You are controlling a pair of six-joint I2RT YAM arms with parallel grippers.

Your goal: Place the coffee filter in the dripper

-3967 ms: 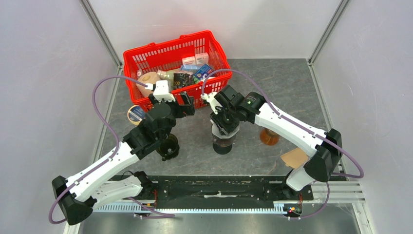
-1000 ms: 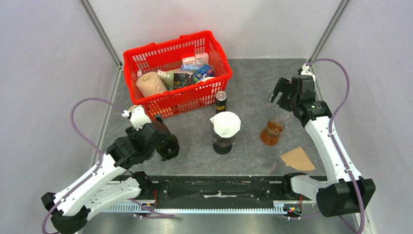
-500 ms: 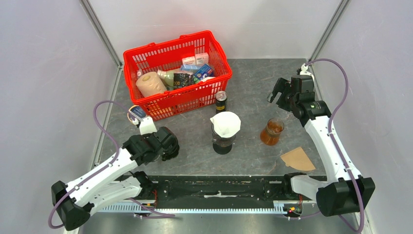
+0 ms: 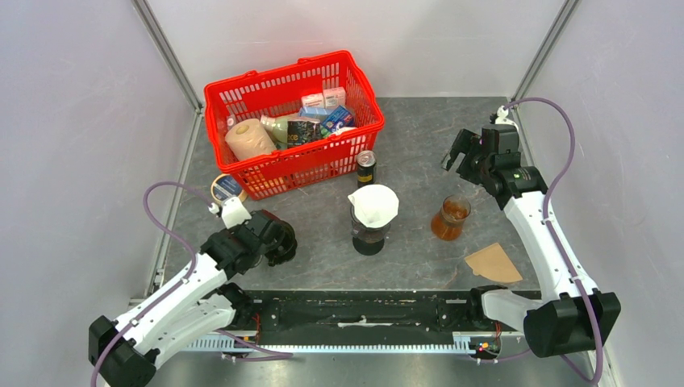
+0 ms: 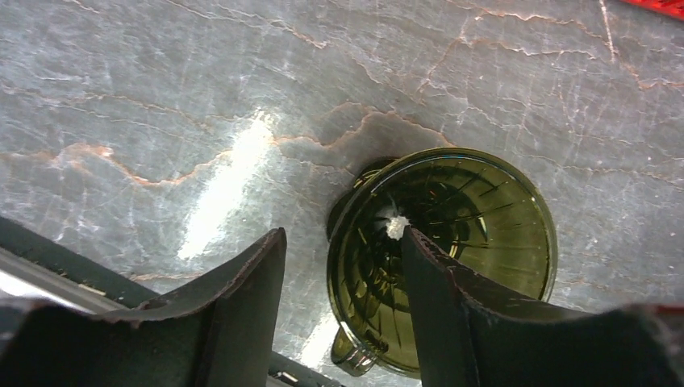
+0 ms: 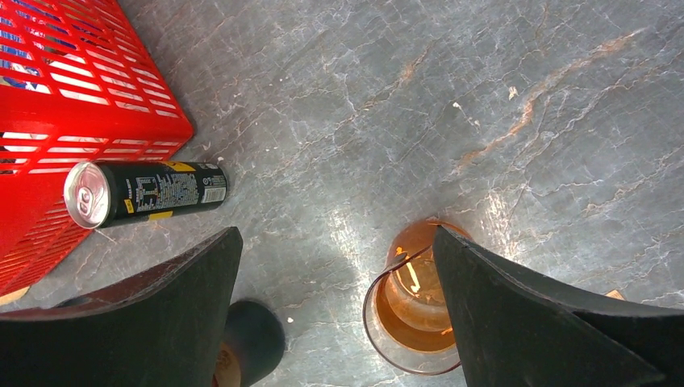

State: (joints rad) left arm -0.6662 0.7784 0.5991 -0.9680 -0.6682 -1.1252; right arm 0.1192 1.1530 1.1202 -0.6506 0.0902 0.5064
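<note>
A white paper coffee filter (image 4: 373, 201) sits as an open cone in the top of a dark vessel (image 4: 369, 239) at the table's middle, with no gripper near it. A dark green ribbed glass dripper (image 5: 452, 242) with a small handle stands on the table at the left (image 4: 282, 243). My left gripper (image 5: 343, 234) hangs right over it, partly open. One finger is above the dripper's inside, the other outside its rim. My right gripper (image 6: 337, 234) is wide open and empty, high at the back right (image 4: 460, 150).
A red basket (image 4: 242, 85) of groceries stands at the back left, with a black can (image 4: 366, 168) beside it. An amber glass (image 4: 450, 218) and a flat brown paper filter (image 4: 493, 263) lie at the right. A tape roll (image 4: 227, 187) sits by the basket's front corner.
My left gripper's jaws have narrowed over the green dripper, and the left arm has moved well down and sideways. The right arm has moved away from the white filter to the back right, its gripper now wide open, and everything else has stayed put.
</note>
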